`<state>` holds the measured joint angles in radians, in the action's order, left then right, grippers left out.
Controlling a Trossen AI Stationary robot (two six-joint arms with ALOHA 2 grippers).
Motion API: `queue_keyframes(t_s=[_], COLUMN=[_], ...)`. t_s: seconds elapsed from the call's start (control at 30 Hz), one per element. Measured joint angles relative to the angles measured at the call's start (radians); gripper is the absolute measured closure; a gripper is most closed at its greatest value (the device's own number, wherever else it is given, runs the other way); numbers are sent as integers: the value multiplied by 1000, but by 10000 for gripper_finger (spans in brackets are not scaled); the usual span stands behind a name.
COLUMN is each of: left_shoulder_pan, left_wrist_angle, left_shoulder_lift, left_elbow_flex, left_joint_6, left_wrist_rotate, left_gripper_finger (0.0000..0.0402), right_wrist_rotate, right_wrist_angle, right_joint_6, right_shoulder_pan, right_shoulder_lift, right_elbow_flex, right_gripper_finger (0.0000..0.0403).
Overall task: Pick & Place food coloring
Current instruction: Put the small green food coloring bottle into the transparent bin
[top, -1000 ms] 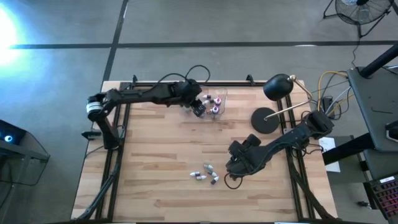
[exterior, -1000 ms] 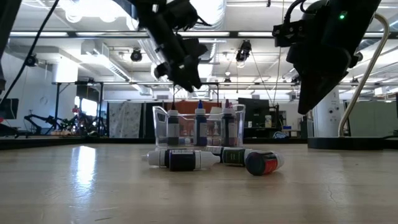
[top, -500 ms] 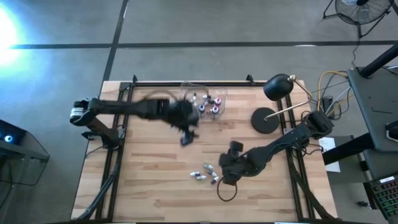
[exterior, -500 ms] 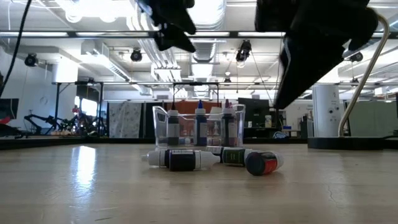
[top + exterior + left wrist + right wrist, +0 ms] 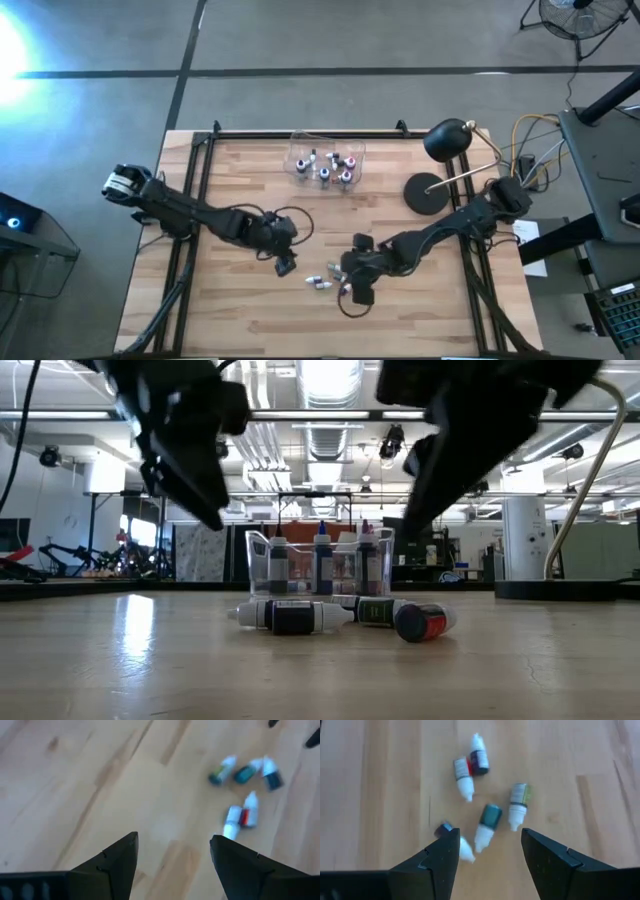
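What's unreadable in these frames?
- Small food coloring bottles loose on the wooden table: labels blurred in both wrist views.
- Bottles in the clear plastic box: too small in the high view; count unclear.
- Left gripper and right gripper: cropped silhouettes in the low view.

Both grippers — left (image 5: 286, 264), right (image 5: 352, 287) — open-fingered.

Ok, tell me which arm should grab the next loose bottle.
Probably right: the right gripper hovers open directly over the loose bottles, while the left gripper, also open and empty, sits off to their side.

Boxed bottles' (image 5: 325, 168) cap colours indistinct
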<state>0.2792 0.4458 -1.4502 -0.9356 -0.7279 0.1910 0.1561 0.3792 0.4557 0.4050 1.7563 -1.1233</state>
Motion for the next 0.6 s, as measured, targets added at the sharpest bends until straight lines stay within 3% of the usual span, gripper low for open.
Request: queue_keyframes(t_s=[0.2,0.43,0.6], left_shoulder_pan=[13,11,8], left_wrist_angle=[-7,-27,-70], left_shoulder_lift=[19,114,201], left_elbow_flex=[54,137,213], left_joint_6=[55,108,106], left_wrist_rotate=[-17,7,20], left_gripper_finger=[180,180,180], right_wrist_rotate=[26,127,131], right_wrist_angle=[-35,28,36], right_joint_6=[197,185,175], right_shoulder_pan=[-33,-32,-51], right_shoulder_lift=[80,168,216], right_elbow_flex=[-26,-101,-142], right_gripper_finger=[197,197,197])
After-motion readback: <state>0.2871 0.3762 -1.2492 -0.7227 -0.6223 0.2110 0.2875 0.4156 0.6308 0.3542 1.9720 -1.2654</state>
